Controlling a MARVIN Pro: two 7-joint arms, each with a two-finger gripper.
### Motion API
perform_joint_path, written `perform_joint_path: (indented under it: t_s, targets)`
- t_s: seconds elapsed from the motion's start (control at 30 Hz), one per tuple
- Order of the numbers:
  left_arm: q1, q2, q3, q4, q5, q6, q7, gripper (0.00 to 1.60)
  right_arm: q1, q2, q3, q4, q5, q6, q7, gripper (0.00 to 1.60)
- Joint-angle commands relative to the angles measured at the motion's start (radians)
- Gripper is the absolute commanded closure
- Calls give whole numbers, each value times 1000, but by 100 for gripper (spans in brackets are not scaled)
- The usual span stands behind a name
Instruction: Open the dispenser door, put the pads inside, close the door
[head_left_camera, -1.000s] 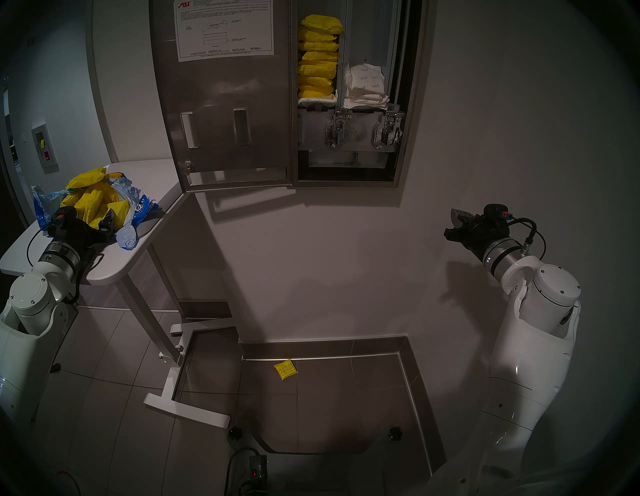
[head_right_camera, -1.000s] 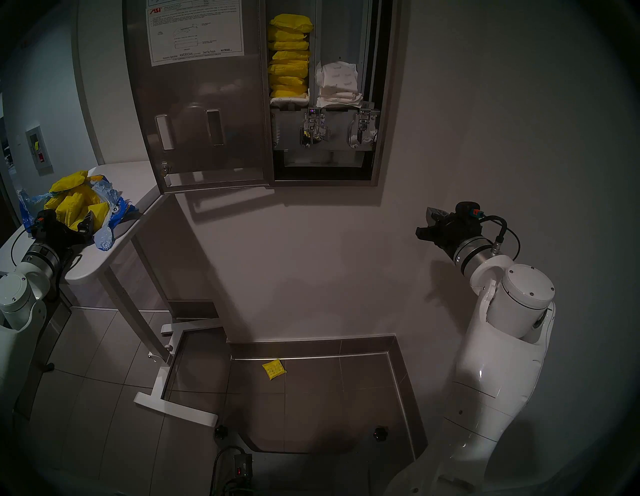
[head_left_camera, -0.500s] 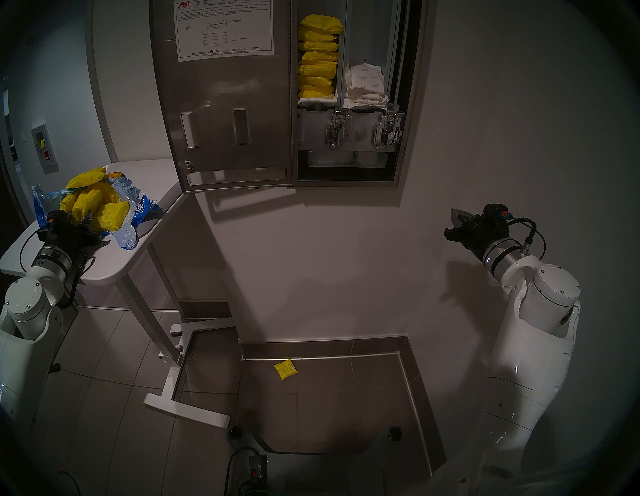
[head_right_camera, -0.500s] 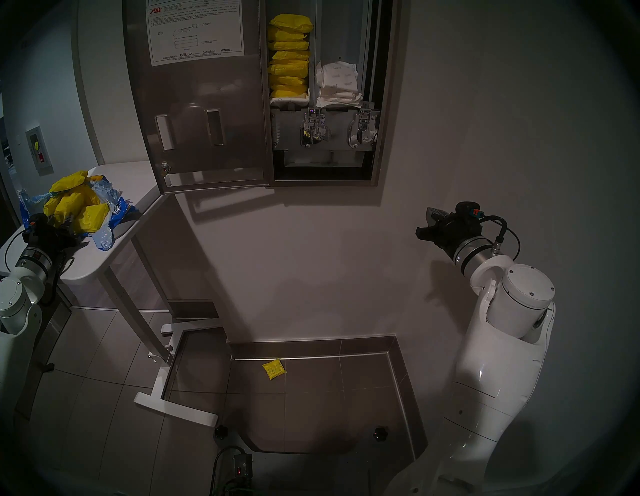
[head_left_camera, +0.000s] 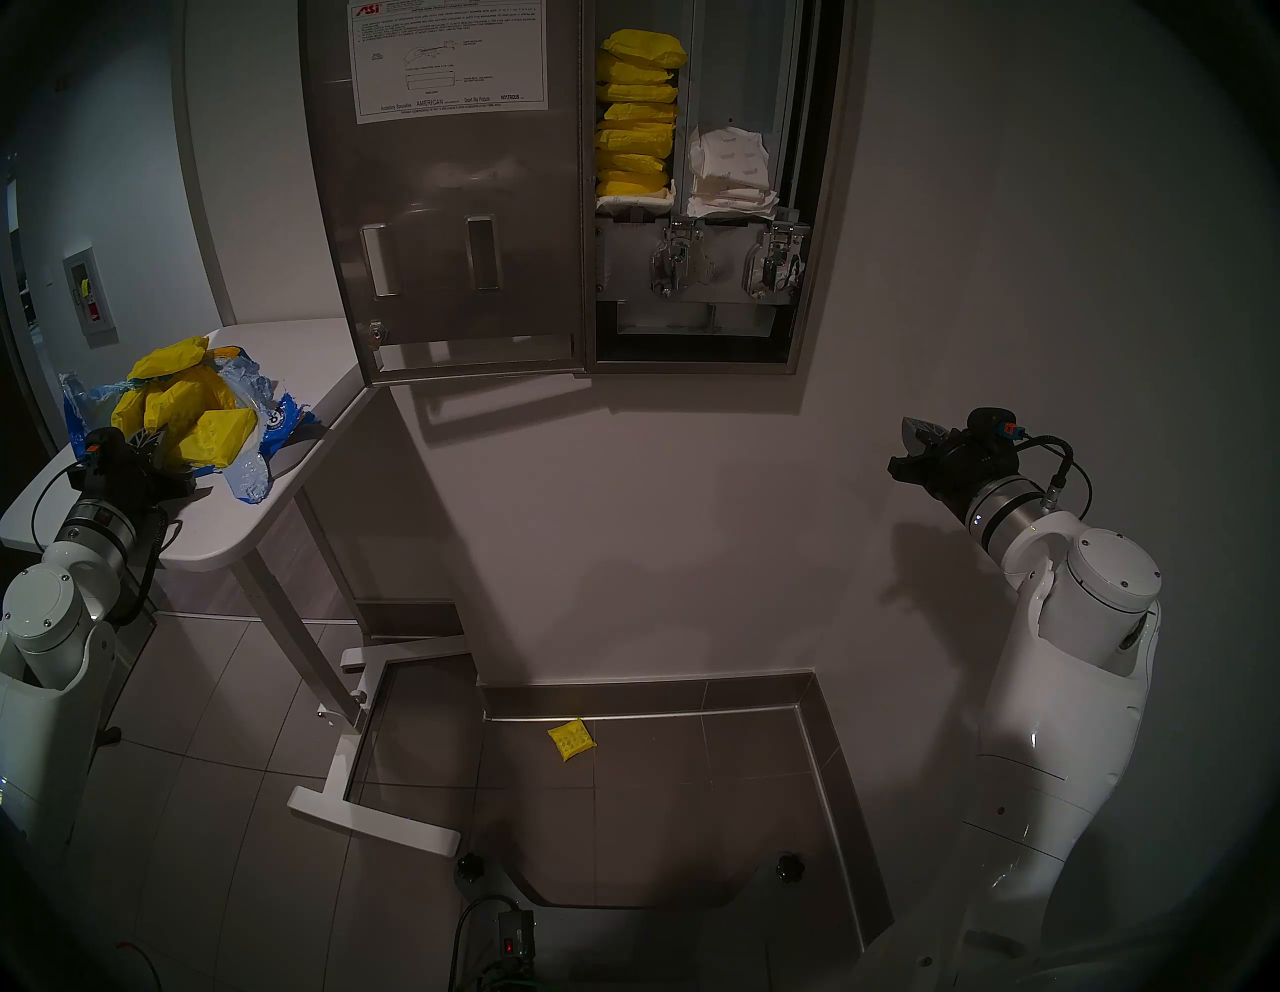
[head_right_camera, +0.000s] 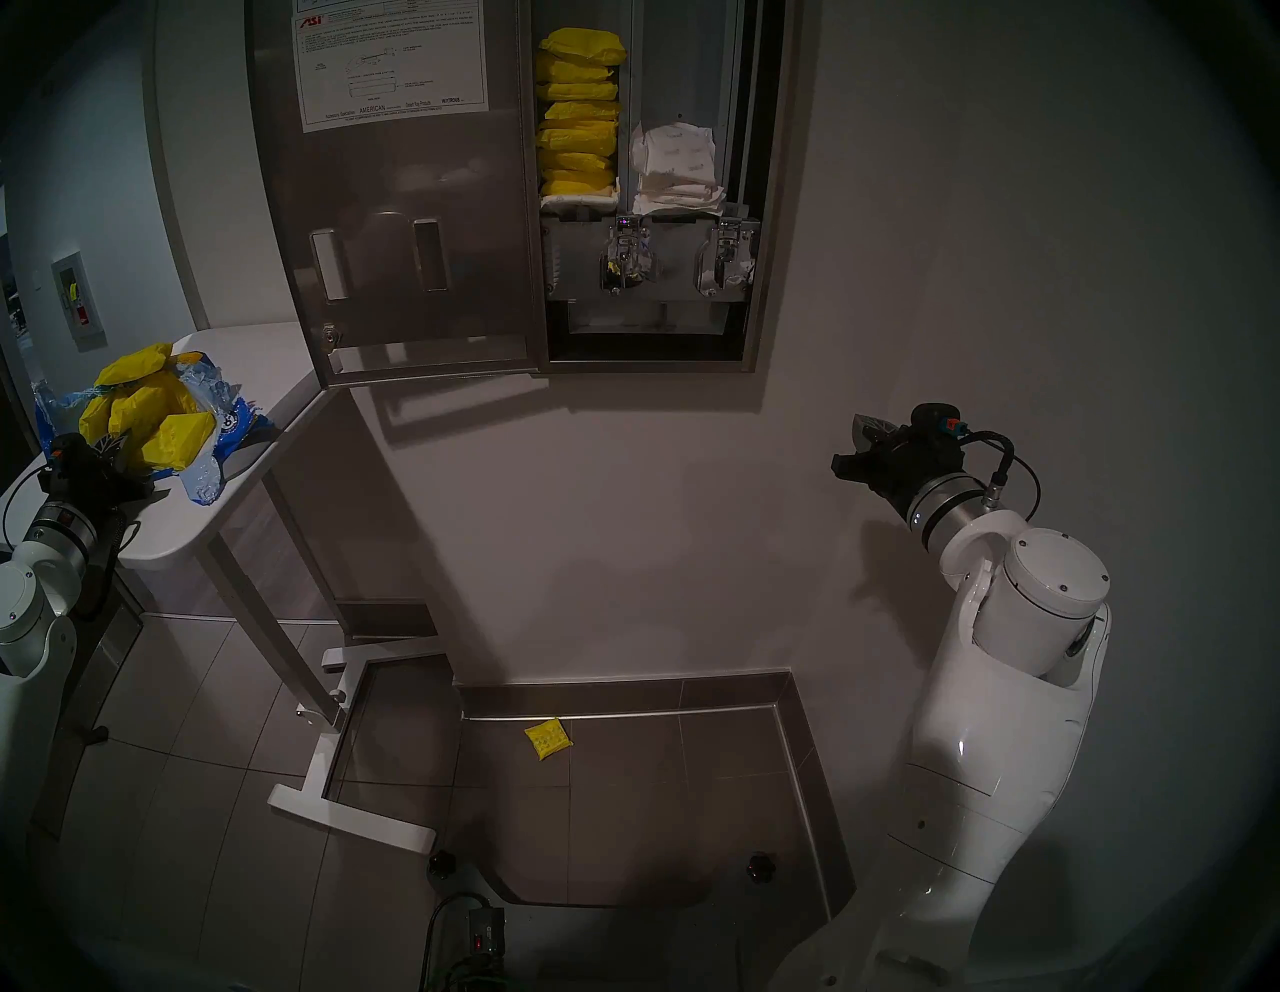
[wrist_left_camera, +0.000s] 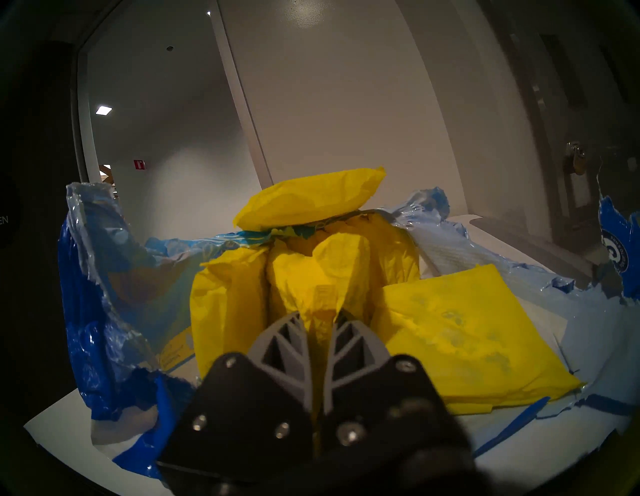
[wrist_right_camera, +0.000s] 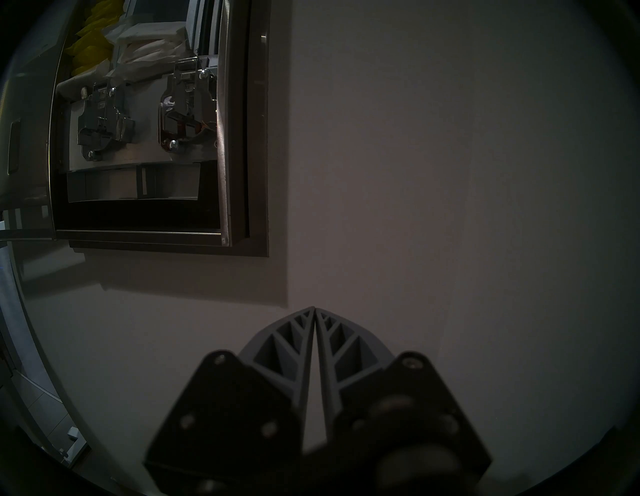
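The dispenser door (head_left_camera: 450, 208) stands swung open to the left, with its white instruction sheet facing me. In the dispenser (head_left_camera: 821, 208) the left chute holds a stack of yellow pads (head_left_camera: 637, 118). More yellow pads (head_left_camera: 187, 409) lie heaped in a torn blue bag (head_left_camera: 294, 419) on the white table. My left gripper (wrist_left_camera: 318, 317) is at the near side of that heap, shut on the wrapper of one yellow pad (wrist_left_camera: 322, 273). My right gripper (wrist_right_camera: 314, 308) is shut and empty, held near the wall to the lower right of the dispenser.
White-wrapped packets (head_left_camera: 727, 173) lie at the bottom of the right chute above two metal lever mechanisms (head_left_camera: 720, 267). One yellow pad (head_left_camera: 571, 739) lies on the floor tiles by the wall. The white table (head_left_camera: 228, 533) stands on a metal leg frame at the left.
My left gripper went from open to shut on a pad in the heap and drew back leftward, shifting the pads and bag. The right arm has not moved.
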Motion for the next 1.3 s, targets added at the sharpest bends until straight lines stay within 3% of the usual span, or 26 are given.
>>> perform_joint_path:
  t_s: [0.0,0.8,1.17,1.27]
  targets:
    - [-21,-15,-14,-21,5,-34,22,160,20,5,-1,-33,4,-10,-2,118]
    - [10,-169,-169,-333,-6,-213,2,160,21,6,-1,-30,4,-9,-2,118]
    - [4,-241,-199,-471,-53,-351,-62,160,21,7,-2,-28,4,-8,-1,118]
    - [0,-252,-197,-515,-29,-406,-82,160,21,7,-2,-27,4,-8,-1,118]
